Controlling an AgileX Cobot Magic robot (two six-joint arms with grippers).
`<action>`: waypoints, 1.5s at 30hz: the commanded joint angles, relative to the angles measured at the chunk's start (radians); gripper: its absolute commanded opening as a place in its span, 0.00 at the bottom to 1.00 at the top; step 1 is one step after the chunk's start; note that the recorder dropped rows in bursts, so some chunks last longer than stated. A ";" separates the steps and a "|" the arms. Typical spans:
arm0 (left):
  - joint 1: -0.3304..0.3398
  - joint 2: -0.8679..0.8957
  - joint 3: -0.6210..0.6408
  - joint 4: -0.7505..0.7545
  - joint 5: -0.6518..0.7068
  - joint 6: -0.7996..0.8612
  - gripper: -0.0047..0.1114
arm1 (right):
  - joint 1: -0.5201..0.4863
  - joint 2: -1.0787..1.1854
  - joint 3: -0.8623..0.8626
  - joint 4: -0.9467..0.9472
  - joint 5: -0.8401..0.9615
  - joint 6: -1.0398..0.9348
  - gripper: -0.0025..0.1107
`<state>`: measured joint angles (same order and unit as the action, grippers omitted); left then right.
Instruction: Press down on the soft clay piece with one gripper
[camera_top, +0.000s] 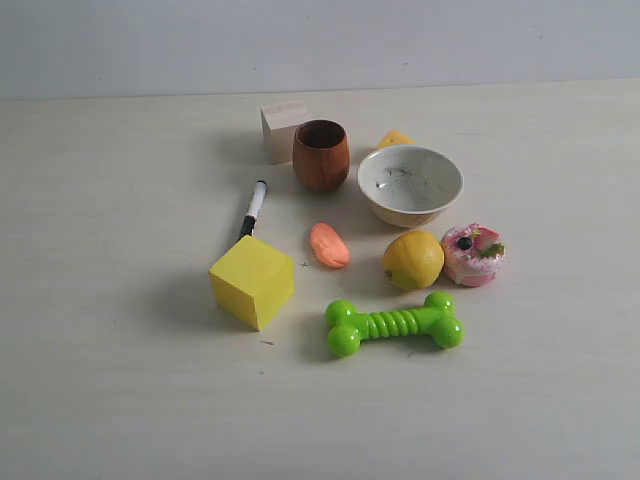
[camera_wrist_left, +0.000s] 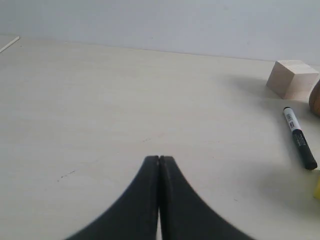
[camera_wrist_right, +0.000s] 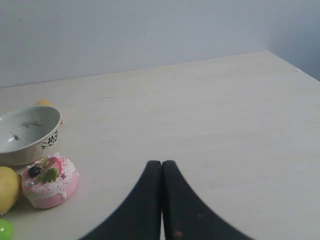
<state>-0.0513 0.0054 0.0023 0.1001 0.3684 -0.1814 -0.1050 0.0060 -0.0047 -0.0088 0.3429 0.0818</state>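
closed left hand (camera_wrist_left: 159, 161) well away from marker (camera_wrist_left: 299, 137)

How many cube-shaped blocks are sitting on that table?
2: a yellow cube beside the marker, and a pale wooden block behind the brown cup. A yellow-orange piece behind the bowl is partly hidden; it may be another.

- It looks like a lab test bench: a bare pale table (camera_top: 100, 400), with a blank grey wall (camera_top: 320, 40) at 12 o'clock.
- Unrelated props cluster mid-table: a yellow cube (camera_top: 252, 281) at 8 o'clock, a green toy bone (camera_top: 394, 325) at 5, and a wooden cup (camera_top: 321, 165) and bowl (camera_top: 400, 212) near 12 to 1.
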 joint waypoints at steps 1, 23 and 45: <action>0.004 -0.005 -0.002 -0.003 -0.008 -0.003 0.04 | 0.000 -0.006 0.005 0.002 -0.002 -0.002 0.02; 0.004 -0.005 -0.002 0.012 -0.033 -0.003 0.04 | 0.000 -0.006 0.005 0.002 -0.002 -0.002 0.02; 0.004 -0.003 -0.105 0.023 -0.389 -0.022 0.04 | 0.000 -0.006 0.005 0.002 -0.002 -0.002 0.02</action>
<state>-0.0513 0.0054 -0.0441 0.1184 -0.0463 -0.1901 -0.1050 0.0060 -0.0047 -0.0088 0.3438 0.0818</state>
